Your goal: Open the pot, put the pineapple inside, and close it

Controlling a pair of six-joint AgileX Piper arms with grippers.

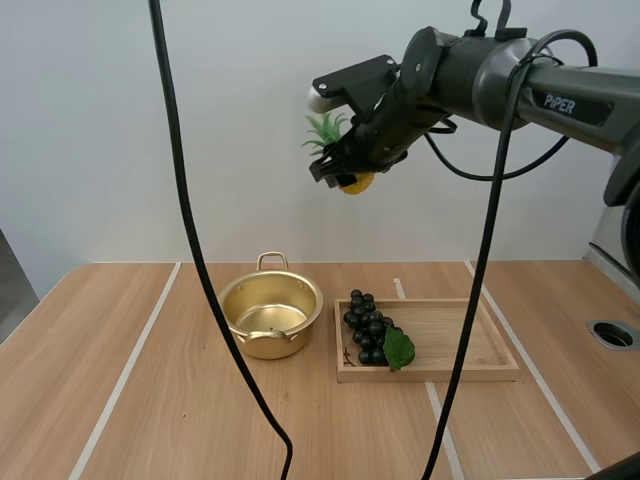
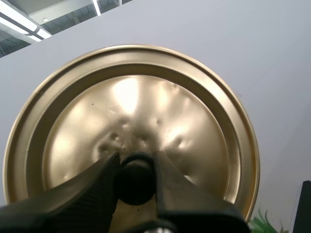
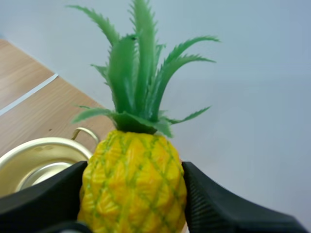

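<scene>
Right gripper [image 1: 342,171]: fingers closed against both flanks of the pineapple [image 3: 133,182], held crown-up high above the table [image 1: 140,400], over the left end of the wooden tray [image 1: 470,350]. Left gripper [image 2: 136,159]: fingers pinched on the black knob [image 2: 135,183] of the lid [image 2: 131,111], with the lid's rim partly in view. The pot [image 1: 270,318] stands uncovered, its rim near the tray's left edge but not touching. Open tabletop lies left of and in front of the pot. Count: one pot, one lid, one pineapple, one tray, one bunch of grapes [image 1: 367,328] at the tray's left end.
</scene>
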